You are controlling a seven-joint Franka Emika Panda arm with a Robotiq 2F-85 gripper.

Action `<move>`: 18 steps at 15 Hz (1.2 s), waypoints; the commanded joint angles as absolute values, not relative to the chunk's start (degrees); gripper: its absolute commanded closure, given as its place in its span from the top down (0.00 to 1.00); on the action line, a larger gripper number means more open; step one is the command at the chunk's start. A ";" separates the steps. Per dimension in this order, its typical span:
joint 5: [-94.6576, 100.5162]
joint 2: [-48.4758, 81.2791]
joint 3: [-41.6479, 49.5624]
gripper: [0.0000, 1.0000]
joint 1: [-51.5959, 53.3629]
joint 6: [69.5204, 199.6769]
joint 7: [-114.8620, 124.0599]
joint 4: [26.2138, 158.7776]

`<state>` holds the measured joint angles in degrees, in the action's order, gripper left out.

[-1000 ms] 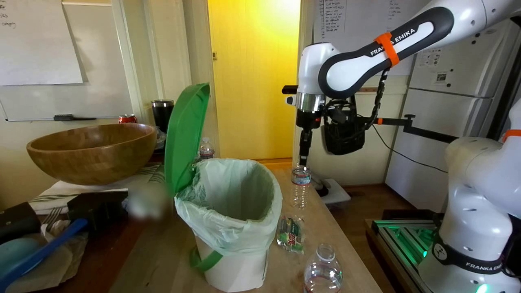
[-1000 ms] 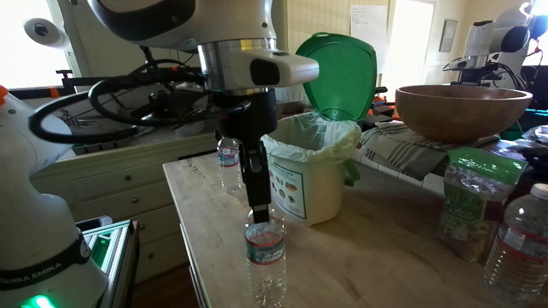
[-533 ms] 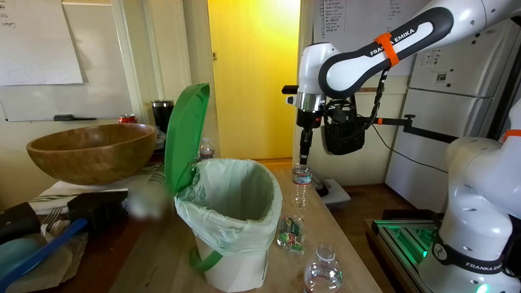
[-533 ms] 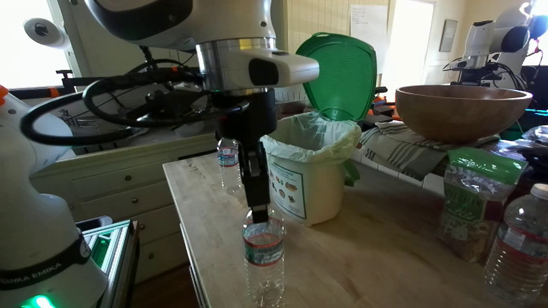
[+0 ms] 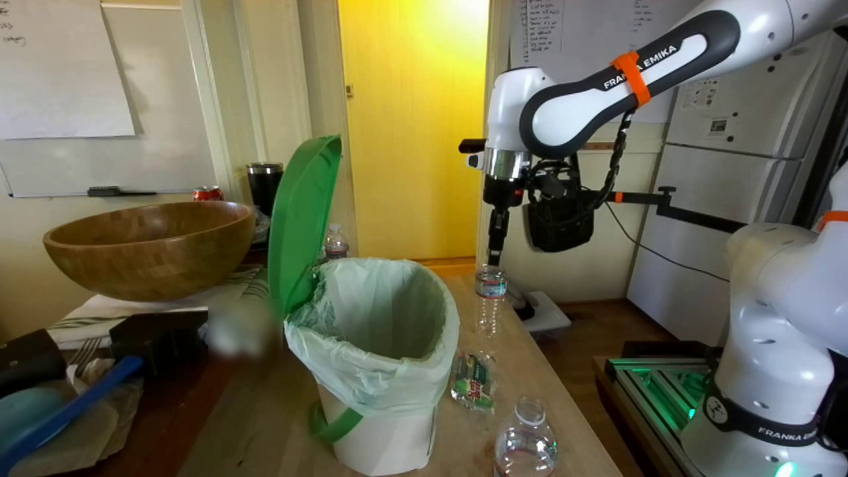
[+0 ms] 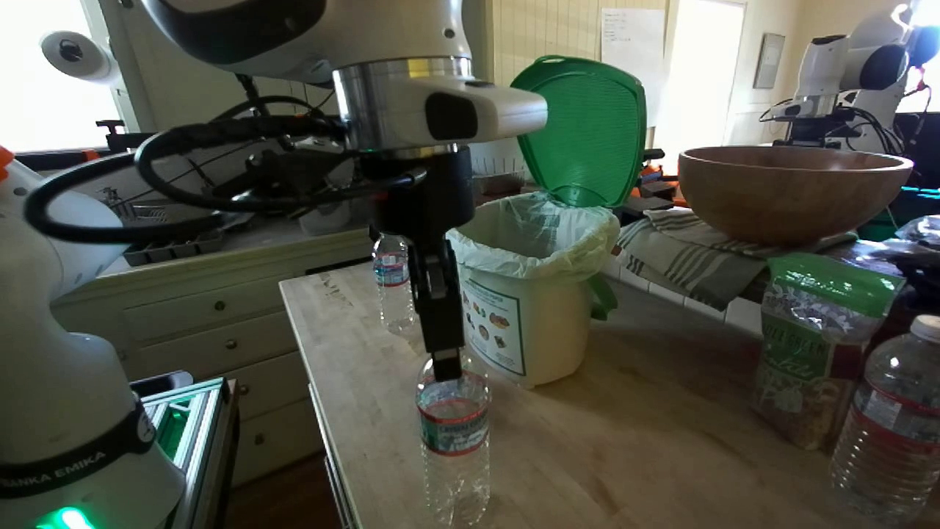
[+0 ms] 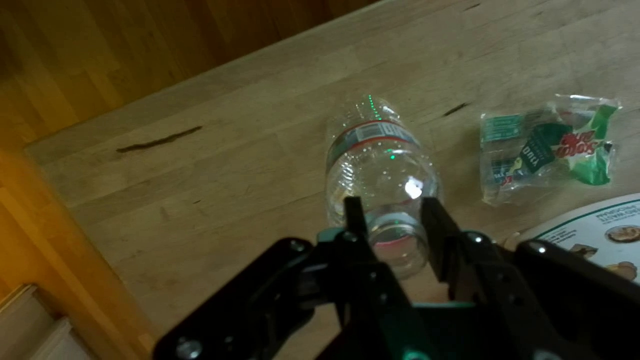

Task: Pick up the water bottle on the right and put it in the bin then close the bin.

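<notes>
My gripper (image 7: pixel 393 212) is shut on the neck of the clear water bottle (image 7: pixel 382 167), one finger on each side of the capless mouth. In both exterior views the fingers come straight down over the bottle's top, and the bottle (image 6: pixel 454 433) hangs or stands upright at the table's edge. Whether its base touches the wood is hard to tell. The bin (image 5: pixel 384 424), lined with a whitish bag, stands beside it. Its green lid (image 6: pixel 584 136) is hinged up. The bin's labelled wall (image 7: pixel 620 235) shows at the lower right of the wrist view.
A clear bottle (image 5: pixel 527 440) and a crumpled plastic wrapper (image 5: pixel 473 381) are on the table near the bin. A further bottle (image 6: pixel 892 426) stands by a green snack bag (image 6: pixel 822 353). A large wooden bowl (image 6: pixel 786 195) sits on a towel behind. The table edge (image 7: pixel 215 72) runs close by.
The fingers have drawn together on the bottle's neck. My arm has risen very slightly, and the bottle has shifted a little with it. The bin and its lid have not moved.
</notes>
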<state>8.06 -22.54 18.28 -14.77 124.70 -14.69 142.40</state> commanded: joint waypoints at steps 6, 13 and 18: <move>11.38 -31.51 14.46 0.08 -14.43 123.22 -14.59 141.99; 10.40 -36.51 10.37 0.08 -10.18 124.81 -15.12 139.57; 9.47 -38.17 8.94 0.08 -6.04 125.58 -15.58 137.39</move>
